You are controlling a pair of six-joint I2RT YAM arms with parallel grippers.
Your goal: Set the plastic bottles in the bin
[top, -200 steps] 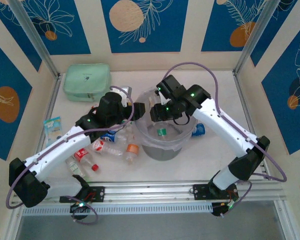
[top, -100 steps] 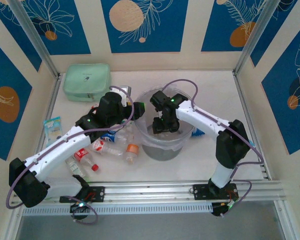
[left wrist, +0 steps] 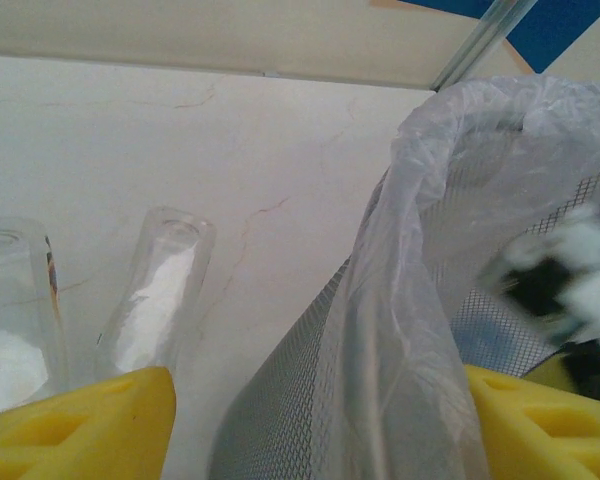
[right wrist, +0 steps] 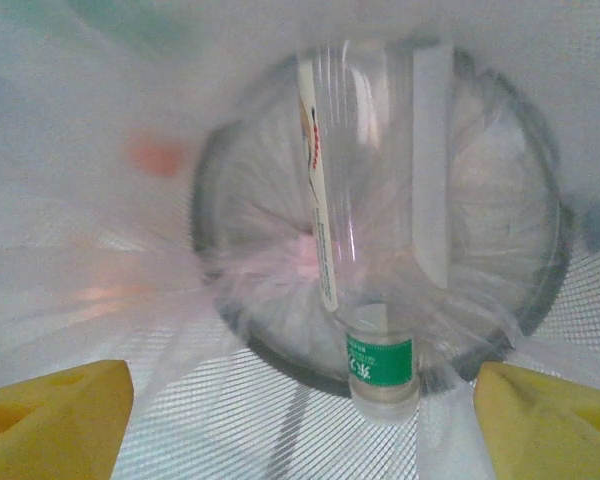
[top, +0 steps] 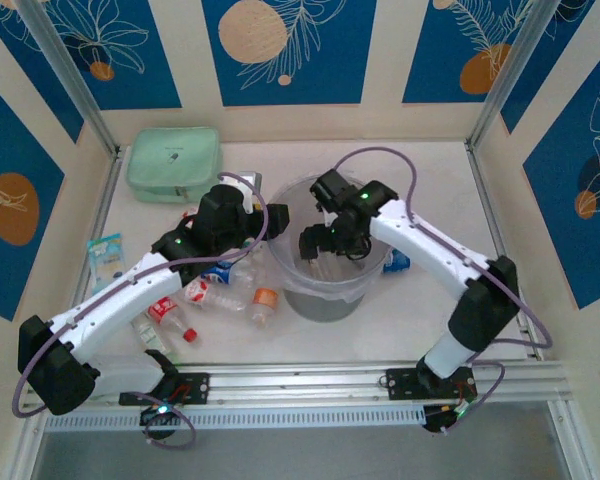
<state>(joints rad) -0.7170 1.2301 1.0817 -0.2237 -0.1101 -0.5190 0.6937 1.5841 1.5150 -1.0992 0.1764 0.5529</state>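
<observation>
— Where are the small clear plastic bottles (top: 206, 292)?
— One green-labelled bottle (right wrist: 380, 368) lies inside the round grey lined bin (top: 325, 296). At least four lie on the table, left of its rim.
— And the fingers?
— Left gripper (left wrist: 320, 415) is spread, with the rim between its fingers. The right gripper (right wrist: 300, 400) is spread and empty above the bin.

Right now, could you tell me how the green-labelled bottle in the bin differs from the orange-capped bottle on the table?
The green-labelled bottle is inside the bin; the orange-capped bottle lies on the table just outside it. The green-labelled bottle's mark is a green band; the orange-capped bottle's is its orange cap. Both are clear plastic.
</observation>
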